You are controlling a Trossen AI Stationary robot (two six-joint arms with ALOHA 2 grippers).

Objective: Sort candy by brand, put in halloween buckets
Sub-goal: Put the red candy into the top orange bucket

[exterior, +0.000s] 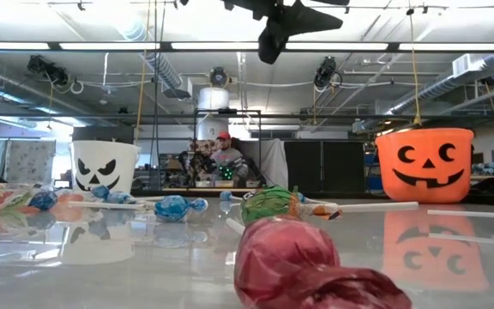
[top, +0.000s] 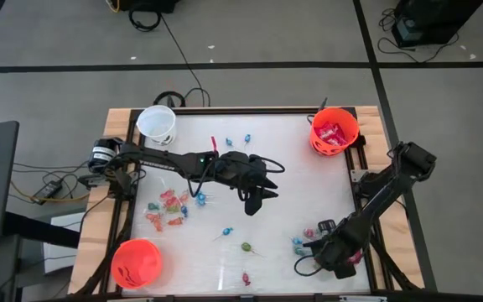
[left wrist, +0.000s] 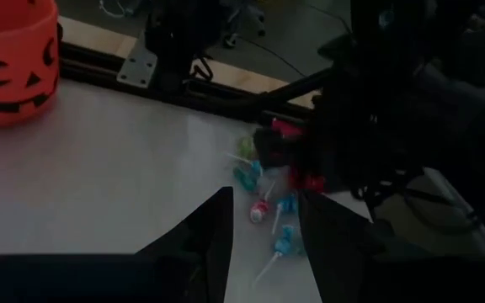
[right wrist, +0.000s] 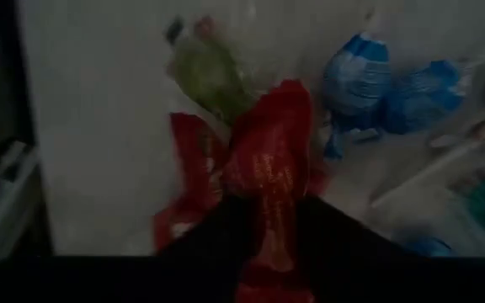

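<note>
A: White table [top: 225,252] with a wooden rim, workshop floor all around. Where's the candy?

B: Scattered. The piece that matters is a red packet [right wrist: 269,168], its long axis running straight out from the right gripper [right wrist: 269,220], whose fingers are closing around its near end, not yet pinching it. It lies low at the table's right front, among blue lollipops [right wrist: 356,80] and a green piece [right wrist: 205,71].

A: And the buckets?

B: The orange bucket [top: 334,132] already holding red packets sits at the right rear corner, directly beyond that arm, though the left gripper is the nearer one. A white bucket [top: 157,124] is at the left rear, another orange bucket [top: 137,262] at the left front.

A: The left arm?

B: The left gripper [top: 253,200] hangs mid-table, fingers spread, empty.

A: Anything one view alone gives?

B: The overhead view hides the closing grip under the arm; only the right wrist view shows it.
</note>
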